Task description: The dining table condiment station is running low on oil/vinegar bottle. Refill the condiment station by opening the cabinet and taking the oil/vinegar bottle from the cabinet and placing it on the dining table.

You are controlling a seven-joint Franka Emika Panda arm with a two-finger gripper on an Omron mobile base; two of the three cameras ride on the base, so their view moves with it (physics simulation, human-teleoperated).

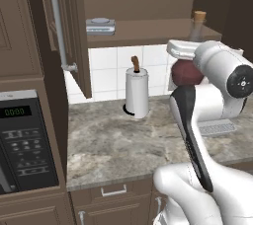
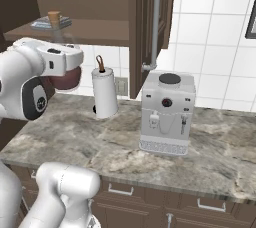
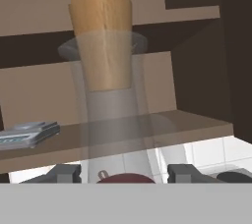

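At the far left, beside the counter, stood the microwave (image 1: 22, 142), set in a tall dark unit. Above the counter's left part hung the open door of the cabinet (image 1: 74, 31), swung outward with its long silver bar handle (image 1: 58, 19) facing the room. On the cabinet's lower shelf (image 1: 148, 30) lay a flat grey kitchen scale (image 1: 100, 25), well left of the bottle. On the counter (image 1: 123, 145) below the cabinet stood the white paper-towel roll (image 1: 136, 93) with its brown post, upright against the tiled wall.

Right of the roll, the oil/vinegar bottle (image 1: 188, 71) hung clear of the counter at about the height of the cabinet shelf, just in front of it. Its dark-red round body sat between the fingers of the gripper (image 3: 123, 173), and its clear neck and tan cork (image 3: 102, 36) rose upright above the hand. The jaws stood partly closed, clamped on the bottle's bulb, one finger (image 3: 64, 173) on each side.

Farther right on the counter, past the cabinet's door edge, stood a white coffee machine (image 2: 166, 112), well apart from the bottle and the roll.
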